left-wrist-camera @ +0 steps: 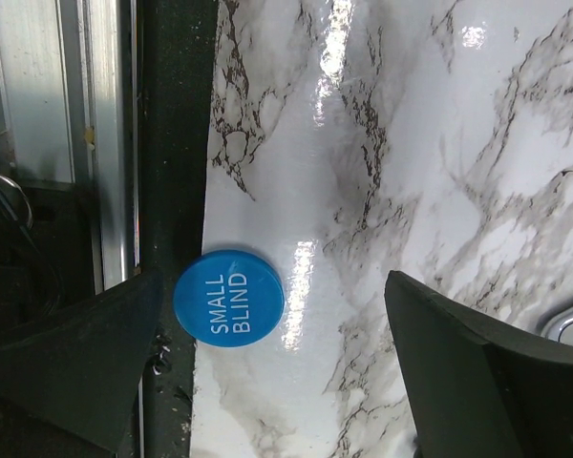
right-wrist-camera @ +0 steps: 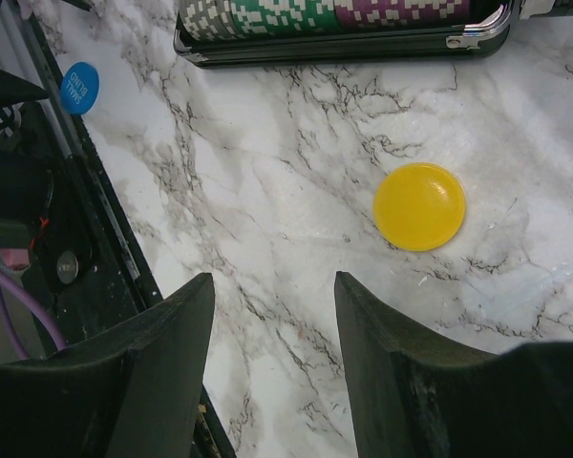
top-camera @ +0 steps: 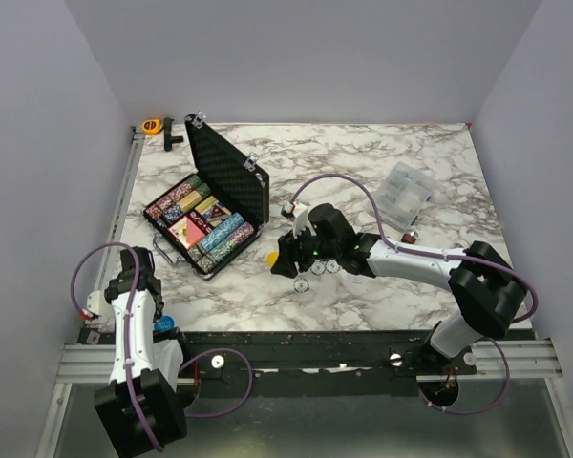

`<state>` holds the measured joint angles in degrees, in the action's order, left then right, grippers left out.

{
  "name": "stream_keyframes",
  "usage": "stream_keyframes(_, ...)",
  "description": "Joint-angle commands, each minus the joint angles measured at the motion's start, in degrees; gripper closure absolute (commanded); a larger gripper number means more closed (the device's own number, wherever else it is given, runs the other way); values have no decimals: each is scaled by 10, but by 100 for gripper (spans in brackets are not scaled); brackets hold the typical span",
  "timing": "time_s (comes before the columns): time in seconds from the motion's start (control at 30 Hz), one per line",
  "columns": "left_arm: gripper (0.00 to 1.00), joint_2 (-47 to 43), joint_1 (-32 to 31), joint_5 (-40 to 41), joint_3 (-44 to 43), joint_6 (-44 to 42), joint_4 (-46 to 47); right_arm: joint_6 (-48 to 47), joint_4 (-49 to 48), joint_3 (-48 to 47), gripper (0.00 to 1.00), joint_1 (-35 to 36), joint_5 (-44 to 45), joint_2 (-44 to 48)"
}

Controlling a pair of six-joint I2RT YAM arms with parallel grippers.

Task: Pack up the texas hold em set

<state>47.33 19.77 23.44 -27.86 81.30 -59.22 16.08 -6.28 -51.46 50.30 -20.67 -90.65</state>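
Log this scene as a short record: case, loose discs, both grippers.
case: open, lid up, chips in rows inside
yellow disc: loose on the table, outside the case, near its front
blue disc: marked SMALL BLIND, at the table's near edge
left gripper: open, empty, over the blue disc
right gripper: open, empty, yellow disc ahead and off to one side
packing: not done, both discs outside the case

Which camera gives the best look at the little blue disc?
The left wrist view: the blue disc shows whole and close, its words SMALL BLIND readable. The right wrist view shows it small in a corner; the top view, only a blue speck beside the left arm.
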Motion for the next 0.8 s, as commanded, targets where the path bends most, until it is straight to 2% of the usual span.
stream_keyframes(0.0, 1, 3, 5, 14, 23, 10, 29, 4, 2, -3, 44, 4, -15, -8)
stream_keyframes(0.63, 1, -64, 5, -17, 55, 10, 78, 6, -2, -1, 44, 5, -20, -3)
stream_keyframes(0.77, 1, -60, 5, -56, 65, -53, 148, 7, -5, 0, 44, 4, -21, -4)
